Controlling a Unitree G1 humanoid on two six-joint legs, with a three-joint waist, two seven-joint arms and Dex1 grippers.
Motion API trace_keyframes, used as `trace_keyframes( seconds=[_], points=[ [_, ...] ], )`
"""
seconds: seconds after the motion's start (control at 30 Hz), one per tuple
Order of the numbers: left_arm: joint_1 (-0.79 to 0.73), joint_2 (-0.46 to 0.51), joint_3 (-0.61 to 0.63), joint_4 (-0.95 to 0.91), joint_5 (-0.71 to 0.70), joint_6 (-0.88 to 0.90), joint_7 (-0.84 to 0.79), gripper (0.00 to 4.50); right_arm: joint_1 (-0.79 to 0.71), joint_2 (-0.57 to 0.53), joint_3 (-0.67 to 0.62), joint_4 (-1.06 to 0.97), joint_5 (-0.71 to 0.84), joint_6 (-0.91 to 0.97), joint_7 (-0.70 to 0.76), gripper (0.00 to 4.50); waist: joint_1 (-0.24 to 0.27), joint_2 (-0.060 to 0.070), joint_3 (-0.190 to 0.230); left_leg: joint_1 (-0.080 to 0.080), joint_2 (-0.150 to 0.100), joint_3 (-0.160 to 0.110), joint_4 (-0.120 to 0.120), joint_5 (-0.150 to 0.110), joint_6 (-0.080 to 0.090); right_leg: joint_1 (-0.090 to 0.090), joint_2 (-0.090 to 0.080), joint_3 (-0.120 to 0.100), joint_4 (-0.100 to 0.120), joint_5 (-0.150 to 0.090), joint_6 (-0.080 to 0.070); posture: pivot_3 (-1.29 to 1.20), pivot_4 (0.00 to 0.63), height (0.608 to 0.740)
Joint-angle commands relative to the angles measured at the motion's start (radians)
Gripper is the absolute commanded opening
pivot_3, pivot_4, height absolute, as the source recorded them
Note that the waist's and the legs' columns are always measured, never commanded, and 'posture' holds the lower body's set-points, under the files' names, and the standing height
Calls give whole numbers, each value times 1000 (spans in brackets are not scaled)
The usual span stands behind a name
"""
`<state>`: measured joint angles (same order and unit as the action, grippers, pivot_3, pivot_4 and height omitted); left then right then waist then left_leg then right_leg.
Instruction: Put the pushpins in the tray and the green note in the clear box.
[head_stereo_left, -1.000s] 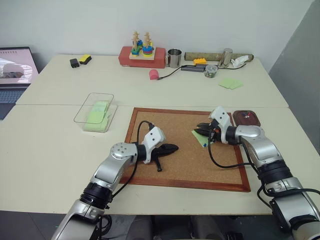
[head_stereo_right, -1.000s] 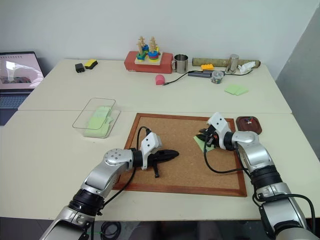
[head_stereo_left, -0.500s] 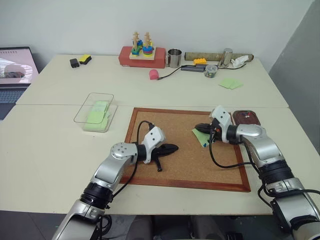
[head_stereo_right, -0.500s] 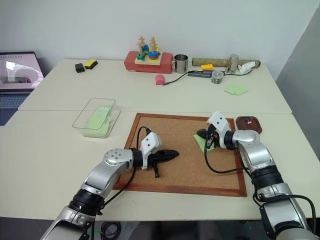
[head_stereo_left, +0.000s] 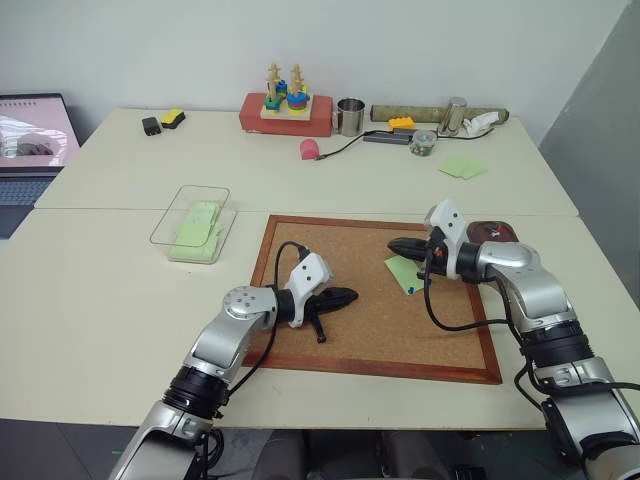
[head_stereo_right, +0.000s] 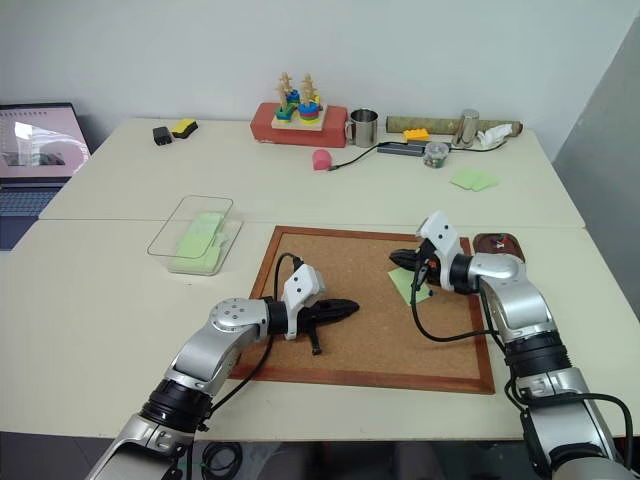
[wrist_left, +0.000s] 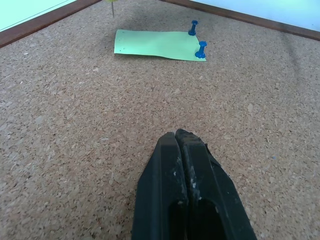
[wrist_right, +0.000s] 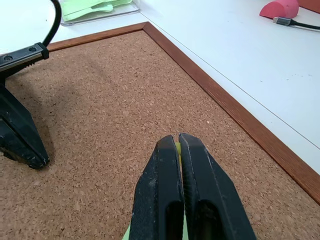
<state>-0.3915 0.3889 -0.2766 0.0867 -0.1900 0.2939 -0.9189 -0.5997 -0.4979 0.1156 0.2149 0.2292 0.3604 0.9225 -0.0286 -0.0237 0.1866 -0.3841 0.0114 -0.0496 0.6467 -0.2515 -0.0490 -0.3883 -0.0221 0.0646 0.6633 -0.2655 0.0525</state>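
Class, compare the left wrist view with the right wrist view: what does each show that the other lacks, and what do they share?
Left wrist view, not the right: two blue pushpins at one edge of the green note.
Right wrist view, not the left: the right gripper, shut with a sliver of yellow between its fingers, probably the yellow pushpin; the clear box; a pink object with a cable.
Shared: the cork board, its wooden frame, the green note and the shut left gripper.
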Motion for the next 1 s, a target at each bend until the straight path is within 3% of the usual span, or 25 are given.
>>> trace_keyframes(
  seconds=[0.03, 0.23, 0.37, 0.57, 0.83, 1.0],
  points=[
    [21, -12, -27, -2, 20, 11, 5, 0, -14, -52, -86, -73, 44, 31, -3, 26, 0, 0, 0, 0, 0, 0, 0, 0, 0, 0, 0, 0, 0, 0, 0, 0, 150, 740],
    [28, -19, -32, -7, 26, 9, 17, 0, 16, -222, -125, -37, -58, 1, -50, 26, 3, 1, 0, 0, -1, 0, 0, 0, 0, 0, -1, 0, 0, 0, 0, 0, 150, 740],
    [29, -23, -32, -4, 31, 4, 21, 0, 31, -284, -127, 47, -170, -74, -168, 26, 2, 1, -1, 0, -1, 0, 0, 0, 0, 1, -1, 0, -1, 0, 0, 0, 150, 740],
    [18, -30, -33, 8, 40, -5, 18, 0, 29, -260, -128, 156, -237, -108, -294, 26, 1, 2, -1, 0, -1, 1, 0, 0, 0, 0, -1, 1, -1, 0, 0, 0, 150, 740],
    [16, -37, -27, 19, 51, -18, 20, 0, 11, -247, -112, 282, -281, -143, -344, 26, 3, 2, -1, 0, -1, 1, 0, 0, 0, 1, -1, 1, -1, 0, 0, 0, 150, 740],
    [17, -41, -27, 19, 54, -20, 22, 0, 9, -239, -130, 300, -276, -156, -350, 841, 2, 2, -1, 0, -1, 1, 0, 0, 0, 1, -1, 1, -1, 0, 0, 0, 150, 740]
  ],
)
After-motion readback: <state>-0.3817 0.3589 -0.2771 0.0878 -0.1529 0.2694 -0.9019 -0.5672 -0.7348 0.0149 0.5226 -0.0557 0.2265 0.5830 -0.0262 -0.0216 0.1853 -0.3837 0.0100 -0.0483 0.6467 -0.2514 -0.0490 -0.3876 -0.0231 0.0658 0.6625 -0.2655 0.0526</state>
